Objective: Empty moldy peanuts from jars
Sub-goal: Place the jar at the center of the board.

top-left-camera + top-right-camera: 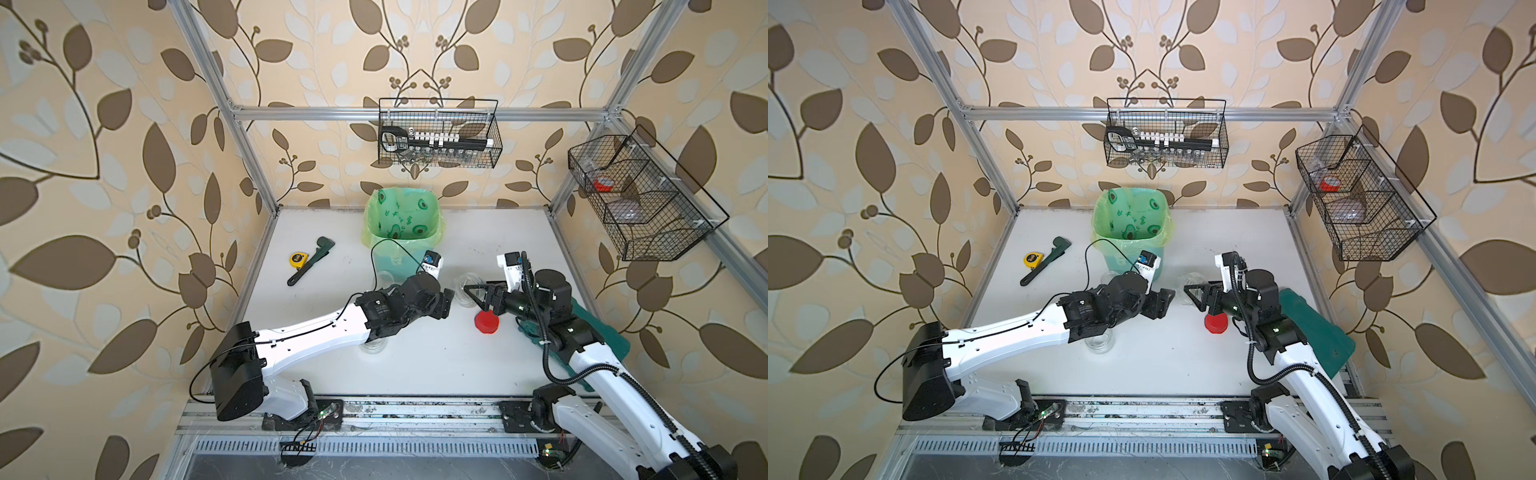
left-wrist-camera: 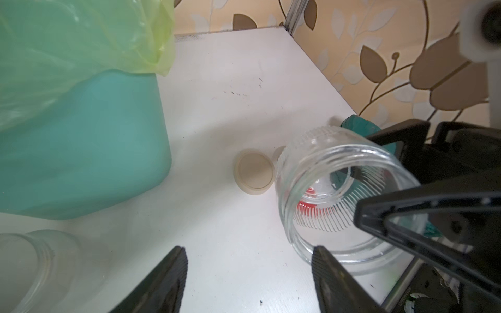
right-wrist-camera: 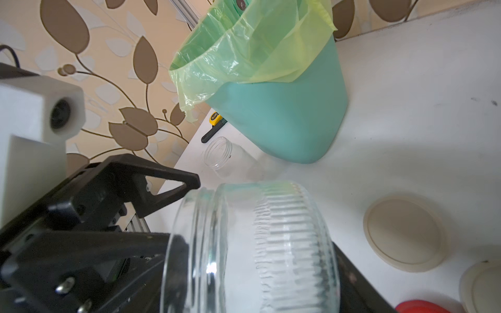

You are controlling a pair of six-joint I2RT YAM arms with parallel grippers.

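My right gripper is shut on a short ribbed glass jar, lidless and tipped on its side. Its mouth faces my left gripper, which is open, with one fingertip right at the jar's rim. No moldy peanuts show inside it. A second lidless jar rests by the bin, and a third stands partly under my left arm. A red lid lies below my right gripper.
The mint-green bin with its green liner stands at the back middle. Two beige lids lie near the held jar. Tape measure and wrench lie at the left, a green board at the right.
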